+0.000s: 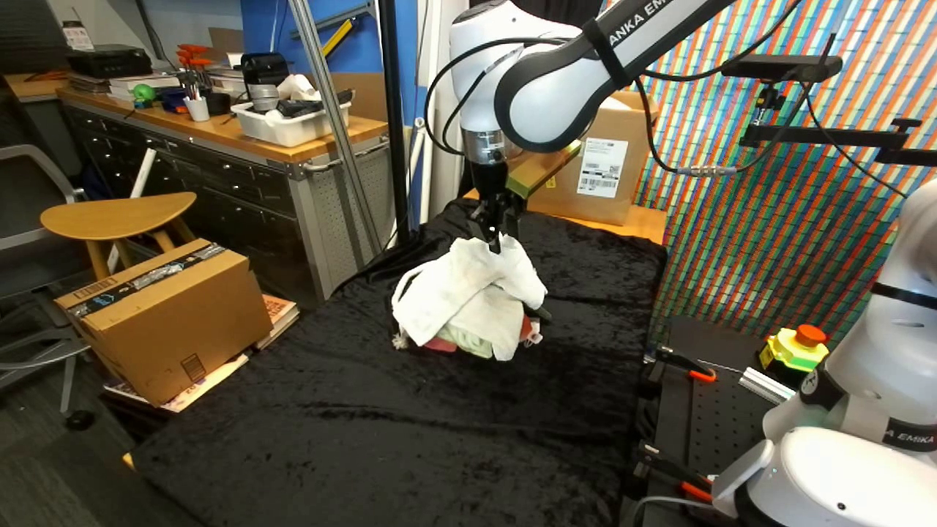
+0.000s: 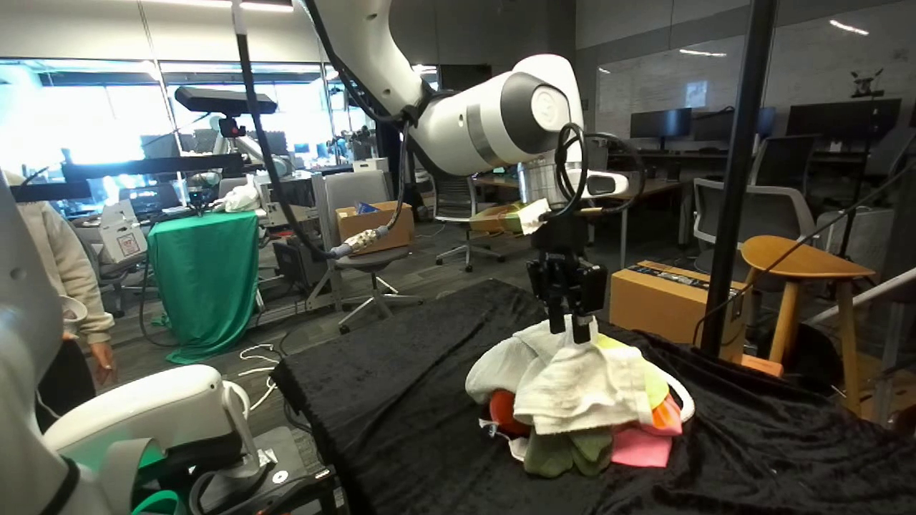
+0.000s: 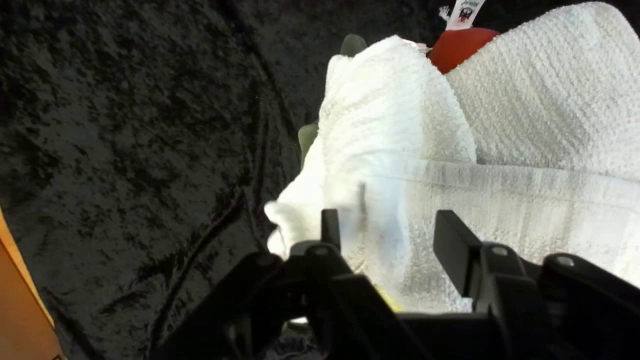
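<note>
A white towel [image 1: 468, 282] lies draped over a heap on the black cloth, and its top stands up in a small peak. Around that peak my gripper [image 2: 569, 329] points straight down, fingertips apart. In the wrist view a ridge of the white towel [image 3: 390, 115] rises in the gap between the fingers [image 3: 452, 245], with space beside it, so no grip shows. From under the towel stick out a red item [image 2: 503, 409], dark green cloth [image 2: 562, 454], pink cloth [image 2: 644, 447] and yellow cloth [image 2: 655, 386]. Most of the heap beneath is hidden.
Black velvety cloth [image 1: 381, 432] covers the table. Behind the gripper stands a cardboard box [image 1: 611, 161]; another cardboard box [image 1: 172, 322] sits beyond the table's edge. A black upright pole [image 2: 741, 172] rises near the table. Cables [image 1: 439, 95] hang from the arm.
</note>
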Robot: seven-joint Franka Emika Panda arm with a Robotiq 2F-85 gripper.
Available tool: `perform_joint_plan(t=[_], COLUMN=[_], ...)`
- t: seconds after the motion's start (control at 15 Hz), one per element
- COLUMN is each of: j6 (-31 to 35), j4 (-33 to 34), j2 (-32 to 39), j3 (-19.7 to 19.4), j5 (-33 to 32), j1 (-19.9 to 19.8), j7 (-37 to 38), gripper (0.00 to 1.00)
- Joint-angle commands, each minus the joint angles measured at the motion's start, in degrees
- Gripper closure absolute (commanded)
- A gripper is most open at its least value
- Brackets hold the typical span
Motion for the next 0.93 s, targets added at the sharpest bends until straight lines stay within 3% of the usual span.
perform_joint_plan(t=[0.0,0.13,0.4,0.87], j6=[-0.4,-0.8,-4.2,-11.4], j4=[0.9,0.9,-2.4,-12.4], j2=[-0.8,-2.0,-8.9,-27.8], j3=[-1.0,-1.5,-1.6,-2.8], j5=[-1.5,-1.4,0.9,12.0], j1=[0.3,-0.1,-0.6,-0.3], j7=[1.1,0.8,-6.6,-31.1], gripper=[0.15,0.01,0.0,0.0])
